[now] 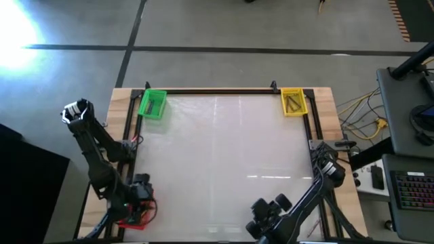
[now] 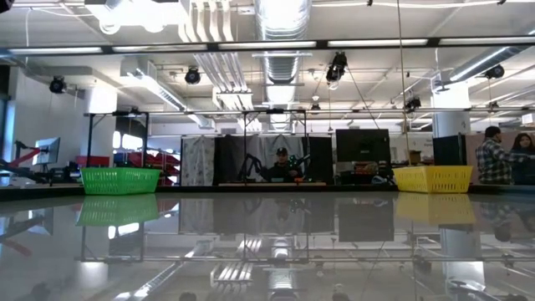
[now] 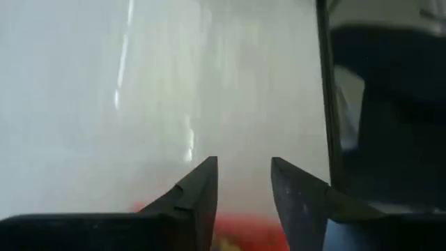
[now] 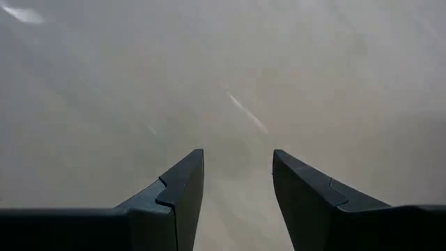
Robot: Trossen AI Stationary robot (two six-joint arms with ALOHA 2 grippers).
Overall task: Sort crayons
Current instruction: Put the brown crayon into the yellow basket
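Observation:
A few thin dark crayons (image 1: pixel 293 103) lie in the yellow bin (image 1: pixel 302 107) at the table's far right corner. The green bin (image 1: pixel 152 104) stands at the far left corner; what is in it I cannot make out. A red bin (image 1: pixel 137 218) sits at the near left corner. My left gripper (image 3: pixel 244 164) hangs open just above the red bin (image 3: pixel 244 226), nothing between its fingers. My right gripper (image 4: pixel 237 155) is open over bare table near the front edge, right of the middle (image 1: pixel 266 214). One loose crayon shows on the table, by the near right corner.
The white table top (image 1: pixel 224 156) is framed by a dark rail (image 1: pixel 217 91). A desk with a keyboard (image 1: pixel 412 191) and cables stands off the table's right side. In the low view, people stand in the room behind the green bin (image 2: pixel 119 179) and yellow bin (image 2: pixel 432 177).

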